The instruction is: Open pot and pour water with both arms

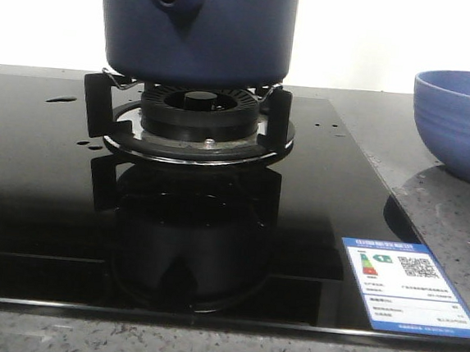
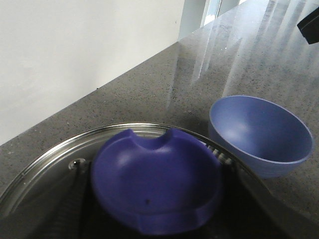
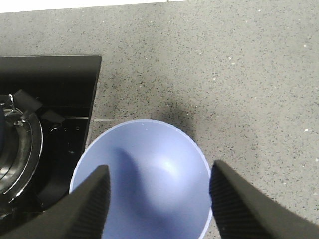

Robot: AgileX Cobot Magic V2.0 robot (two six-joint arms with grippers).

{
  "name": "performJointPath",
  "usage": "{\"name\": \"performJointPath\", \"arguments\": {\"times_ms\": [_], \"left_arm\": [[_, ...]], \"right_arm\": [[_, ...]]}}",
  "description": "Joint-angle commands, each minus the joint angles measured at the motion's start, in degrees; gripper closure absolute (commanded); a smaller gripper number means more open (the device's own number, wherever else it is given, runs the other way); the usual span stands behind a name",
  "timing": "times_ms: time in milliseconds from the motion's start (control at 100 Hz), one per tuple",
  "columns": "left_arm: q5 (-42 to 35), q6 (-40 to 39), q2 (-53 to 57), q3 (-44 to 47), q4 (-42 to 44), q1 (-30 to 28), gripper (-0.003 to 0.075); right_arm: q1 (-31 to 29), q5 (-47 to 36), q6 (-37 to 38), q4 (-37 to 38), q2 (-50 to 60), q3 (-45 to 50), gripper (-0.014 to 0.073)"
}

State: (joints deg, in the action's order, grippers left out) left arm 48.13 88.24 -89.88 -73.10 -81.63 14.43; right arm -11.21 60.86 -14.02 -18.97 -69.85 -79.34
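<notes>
A black glass cooktop fills the foreground, the navy pot seated on its burner grate. The right gripper hangs spread above a blue bowl; the left gripper's state cannot be told. Droplets of water dot the glass.

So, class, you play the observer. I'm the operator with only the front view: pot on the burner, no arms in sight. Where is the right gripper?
Observer: The right gripper hangs open above the light blue bowl, with one finger towards each side of it.
Operator: Is there anything in that bowl?
Observer: It looks empty in both wrist views.
Operator: And the lid?
Observer: The left wrist view shows a glass lid with a blue knob right under the camera. Dark blurred shapes flank the knob, so I cannot tell whether the left gripper is closed on it.
</notes>
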Motion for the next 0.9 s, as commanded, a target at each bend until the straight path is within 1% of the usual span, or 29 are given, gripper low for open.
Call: {"name": "performJointPath", "arguments": {"times_ms": [0,60,100,250,370,410,450,510,520,560,580,630,650,660,670,690,700,720,810,890], "left_arm": [[1.48,-0.33,2.22,-1.99,-4.36,-0.14,0.0158],[1.95,-0.46,2.32,-2.11,-4.5,-0.14,0.0103],[2.54,-0.56,2.44,-2.46,-5.02,-0.26,0.0093],[4.63,-1.24,4.75,-4.52,-6.25,-2.08,0.0095],[6.37,-1.6,7.98,-6.04,-6.14,-6.05,0.0112],[6.49,-1.6,9.25,-6.16,-6.14,-7.43,0.0123],[6.49,-1.6,10.41,-6.16,-6.14,-9.16,0.0138],[5.62,-3.61,12.31,-6.16,-6.14,-11.74,0.0197],[5.43,-3.98,12.51,-6.16,-6.14,-12.02,0.0207],[4.85,-6.02,13.67,-6.16,-5.81,-13.66,0.0281],[4.58,-6.73,14.2,-6.16,-5.69,-14.48,0.0328],[4.49,-8.4,15.41,-6.16,-5.12,-16.36,0.0457],[4.49,-9.17,16.07,-6.16,-4.99,-17.12,0.0542],[4.49,-9.35,16.22,-6.16,-4.71,-17.59,0.0563],[4.49,-9.48,16.52,-6.16,-4.58,-17.82,0.0608],[4.49,-9.62,16.85,-6.16,-4.25,-18.45,0.0654],[4.49,-9.62,17.14,-6.16,-3.92,-18.63,0.0699],[4.49,-9.62,17.61,-6.16,-3.54,-19.13,0.0737],[2.52,-10.7,19.64,-5.9,-1.19,-20.21,0.074],[-3.9,-12.18,21.9,-4.61,2.67,-20.1,0.074]], "right_arm": [[-0.44,-2.98,-0.46,-1.34,1.63,-1.71,0.0199],[-0.44,-2.98,-0.46,-1.34,1.63,-1.71,0.0199],[-0.44,-2.98,-0.46,-1.34,1.63,-1.71,0.0199],[-0.44,-2.98,-0.46,-1.59,1.63,-1.71,0.0199],[-0.44,-3.42,-0.46,-3.21,1.72,-1.71,0.0202],[-0.44,-3.87,-0.57,-4.45,1.72,-1.71,0.0216],[-0.44,-4.34,-1.12,-6.71,1.72,-1.71,0.0247],[-0.44,-5.67,-3.68,-11.71,1.72,-1.49,0.0321],[-0.44,-6.23,-4.06,-12.38,1.72,-1.4,0.0345],[-0.44,-7.7,-6.76,-16.93,1.97,-0.78,0.0428],[-0.44,-8.67,-8.49,-19.3,1.99,-0.36,0.0459],[-0.44,-11.05,-12.89,-24.74,2.42,0.89,0.0589],[-0.44,-12.27,-14.82,-26.99,2.4,1.59,0.0622],[-0.32,-13.14,-15.43,-27.69,2.56,2.08,0.0655],[-0.32,-13.62,-16.44,-28.98,2.69,2.34,0.0669],[-0.07,-15.1,-17.52,-30.13,3.02,3.11,0.0662],[0.09,-15.65,-17.87,-31.12,3.16,3.39,0.0657],[0.38,-17.7,-19.18,-32.33,3.45,4.5,0.0648],[2.04,-24.12,-24.62,-35.28,5.23,8.19,0.0638],[4.79,-31.03,-29.18,-36.05,7.65,12.35,0.0638]]}}
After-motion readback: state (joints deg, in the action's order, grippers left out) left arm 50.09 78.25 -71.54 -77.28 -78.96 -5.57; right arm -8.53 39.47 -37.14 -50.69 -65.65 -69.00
